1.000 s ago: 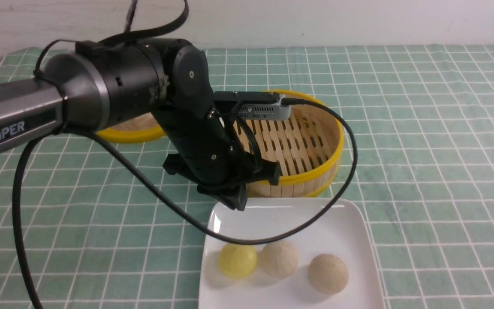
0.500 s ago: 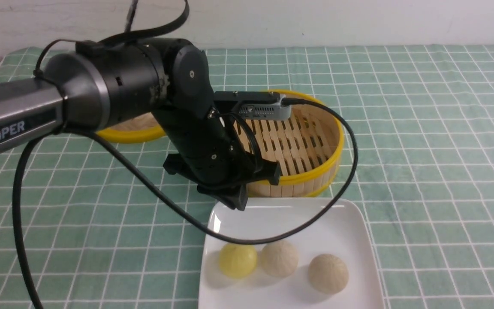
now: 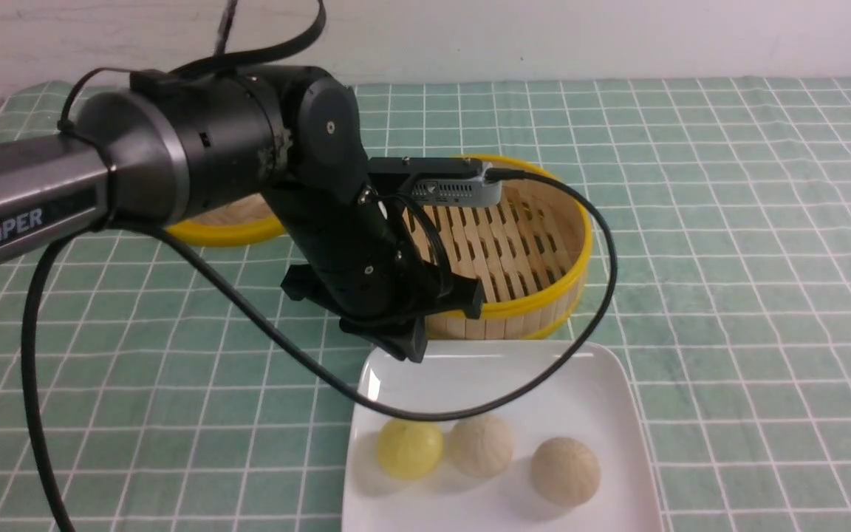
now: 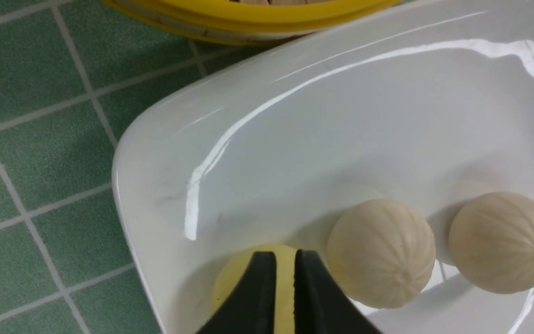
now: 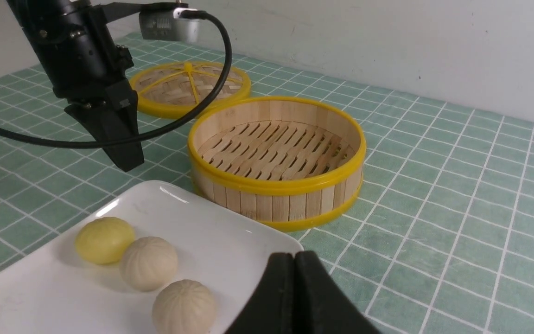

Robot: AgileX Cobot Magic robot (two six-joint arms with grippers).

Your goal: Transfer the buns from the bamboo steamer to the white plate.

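All three buns lie in a row on the white plate (image 3: 484, 369): a smooth yellow one (image 3: 409, 448) and two ribbed beige ones (image 3: 480, 445) (image 3: 565, 471). The bamboo steamer (image 3: 544, 295) behind the plate holds nothing. My left gripper (image 3: 411, 351) hangs over the plate's far left corner, above and behind the yellow bun (image 4: 234, 283). Its black fingers (image 4: 313, 278) stand a narrow slit apart with nothing between them. My right gripper (image 5: 295, 254) is shut and empty near the plate's right edge (image 5: 267, 236); it is outside the front view.
The flat woven lid (image 3: 226, 229) with a yellow rim lies behind the left arm. A black cable (image 3: 470, 410) from the left wrist camera loops low over the plate. A green checked cloth (image 3: 728, 295) covers the table up to a white wall.
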